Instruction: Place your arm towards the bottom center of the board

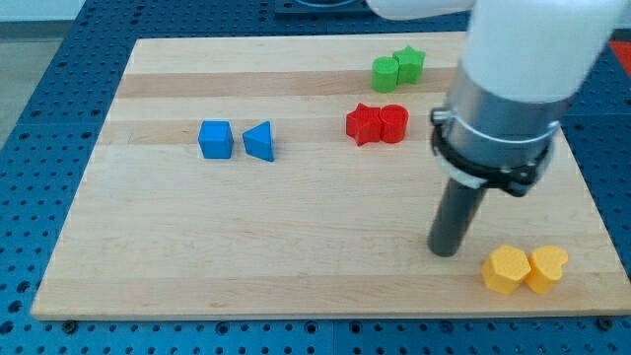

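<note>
My tip (445, 252) rests on the wooden board (246, 256) at the view's lower right, just left of a yellow hexagon block (506, 269) and a yellow heart block (547, 267) that touch each other. The arm's white and grey body rises above it toward the view's top right. A blue cube (215, 139) and a blue triangle block (259, 141) sit side by side at centre left. A red star block (364, 124) and a red cylinder (393, 123) touch at upper centre. A green block (385, 72) and a green star block (409, 64) sit near the top edge.
The board lies on a blue perforated table (39, 59) that shows around all its edges. The board's bottom edge (296, 316) runs close to the view's bottom.
</note>
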